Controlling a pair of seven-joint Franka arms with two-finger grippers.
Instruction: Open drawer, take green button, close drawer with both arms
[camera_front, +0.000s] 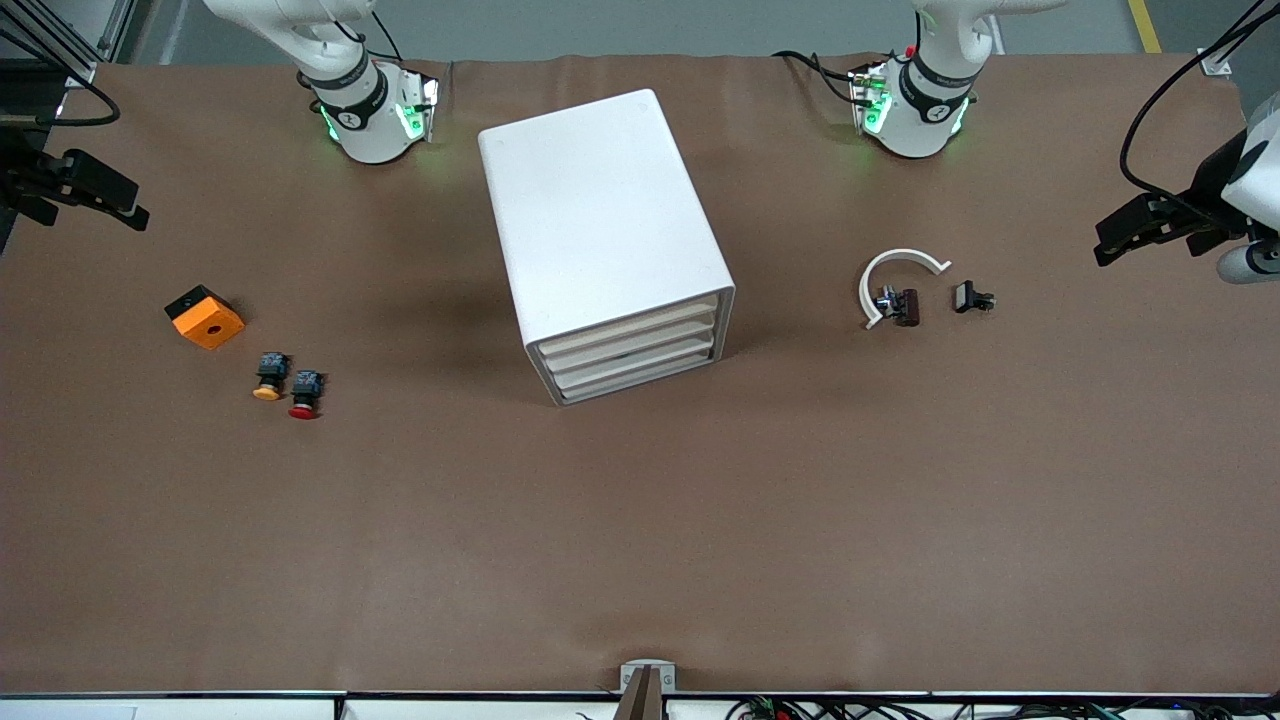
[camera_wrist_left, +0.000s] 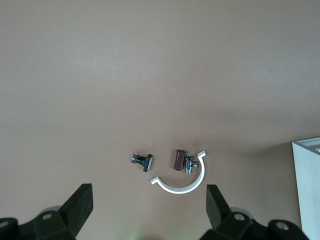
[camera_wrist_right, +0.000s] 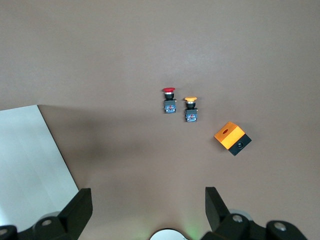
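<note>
The white cabinet (camera_front: 600, 230) stands in the middle of the table, its three fronts turned toward the front camera. The drawer (camera_front: 640, 377) is the bottommost front and is shut, like the two above it. The green button is out of view. My left gripper (camera_front: 1130, 232) hangs open and empty over the left arm's end of the table; its wrist view shows the fingers (camera_wrist_left: 80, 205) wide apart. My right gripper (camera_front: 105, 195) hangs open and empty over the right arm's end of the table, fingers (camera_wrist_right: 80, 207) wide apart.
A red-capped button (camera_front: 304, 394), a yellow-orange-capped button (camera_front: 269, 378) and an orange box (camera_front: 204, 317) lie toward the right arm's end. A white curved clip (camera_front: 895, 275), a brown metal part (camera_front: 900, 305) and a small black part (camera_front: 972, 298) lie toward the left arm's end.
</note>
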